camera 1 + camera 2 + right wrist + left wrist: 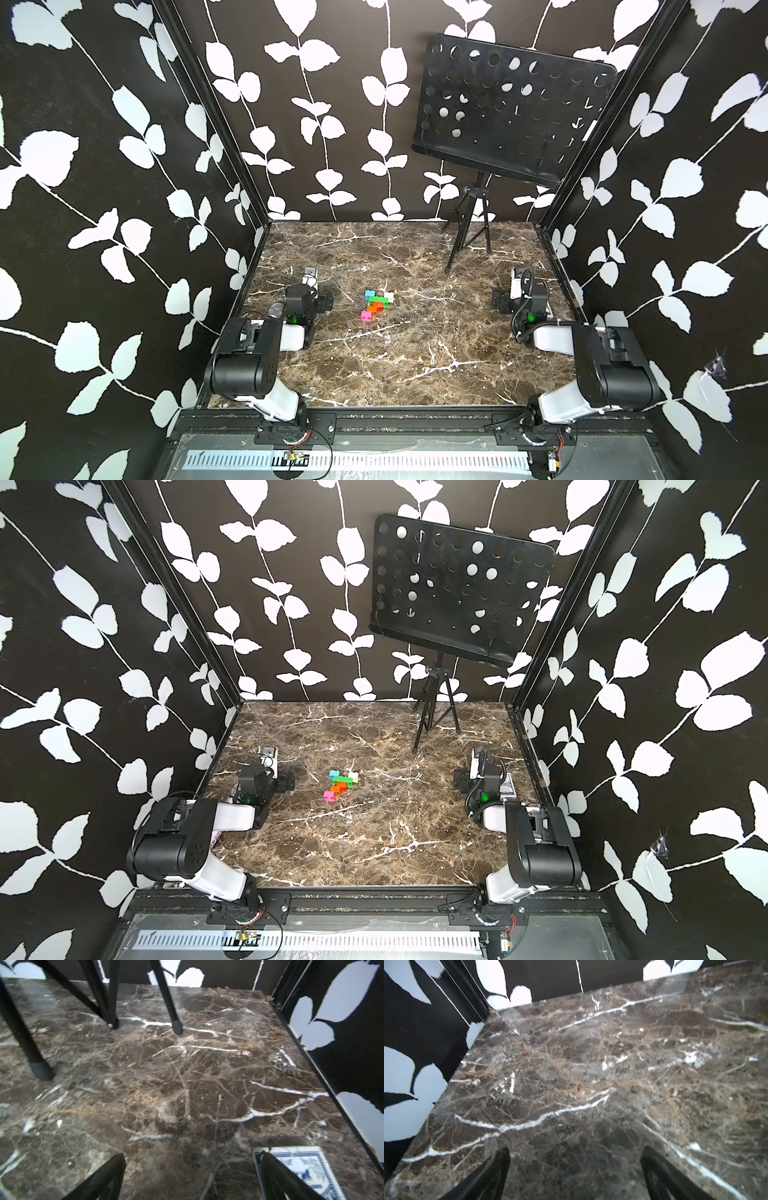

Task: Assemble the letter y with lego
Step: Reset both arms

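Your letter y lies near the middle of the table, glossy studded bricks on brown, white-veined marble, well apart from both arms. A black perforated music stand on a tripod occupies the far right corner. A blue-and-white card box lies by the right edge, partly beneath the right gripper. That gripper and the left gripper both gape wide, holding nothing.

Music stand and card box sit on the marble table.
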`<state>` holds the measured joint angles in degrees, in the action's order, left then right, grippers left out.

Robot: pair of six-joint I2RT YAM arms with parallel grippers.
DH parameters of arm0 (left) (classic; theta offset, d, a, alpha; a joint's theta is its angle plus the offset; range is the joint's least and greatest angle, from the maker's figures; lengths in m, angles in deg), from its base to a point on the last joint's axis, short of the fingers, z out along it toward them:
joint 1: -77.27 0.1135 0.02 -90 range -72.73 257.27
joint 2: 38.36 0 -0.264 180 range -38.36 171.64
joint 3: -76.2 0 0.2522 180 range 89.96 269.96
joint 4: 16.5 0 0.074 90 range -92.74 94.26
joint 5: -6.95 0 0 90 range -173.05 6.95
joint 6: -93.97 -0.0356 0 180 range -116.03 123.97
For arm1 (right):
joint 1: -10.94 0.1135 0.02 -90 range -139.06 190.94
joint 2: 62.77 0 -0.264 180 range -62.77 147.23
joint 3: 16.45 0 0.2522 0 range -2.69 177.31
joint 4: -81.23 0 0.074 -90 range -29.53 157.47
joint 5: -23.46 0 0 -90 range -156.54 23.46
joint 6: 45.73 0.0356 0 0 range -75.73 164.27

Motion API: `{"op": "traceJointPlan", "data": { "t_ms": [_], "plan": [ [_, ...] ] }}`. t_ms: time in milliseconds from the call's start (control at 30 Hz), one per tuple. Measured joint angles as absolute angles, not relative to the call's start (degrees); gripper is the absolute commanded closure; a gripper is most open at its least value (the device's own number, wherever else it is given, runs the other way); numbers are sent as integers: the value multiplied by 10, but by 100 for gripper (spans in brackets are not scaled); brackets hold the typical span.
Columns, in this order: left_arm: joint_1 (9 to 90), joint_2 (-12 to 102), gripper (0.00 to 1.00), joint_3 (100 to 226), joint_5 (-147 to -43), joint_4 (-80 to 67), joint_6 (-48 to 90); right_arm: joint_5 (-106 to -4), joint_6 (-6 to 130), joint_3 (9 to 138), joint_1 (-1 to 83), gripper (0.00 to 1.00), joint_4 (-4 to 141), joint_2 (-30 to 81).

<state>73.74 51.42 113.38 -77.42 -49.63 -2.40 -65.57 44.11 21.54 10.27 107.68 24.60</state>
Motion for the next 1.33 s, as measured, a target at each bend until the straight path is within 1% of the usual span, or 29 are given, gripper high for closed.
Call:
{"op": "traceJointPlan", "data": {
  "t_ms": [400,1333],
  "plan": [
    [737,514,1,1134,-774,-509,-23,-655,438,208,105,1,1114,251],
    [737,514,1,1134,-770,-511,-23,-658,437,208,107,1,1118,251]
  ]
}}
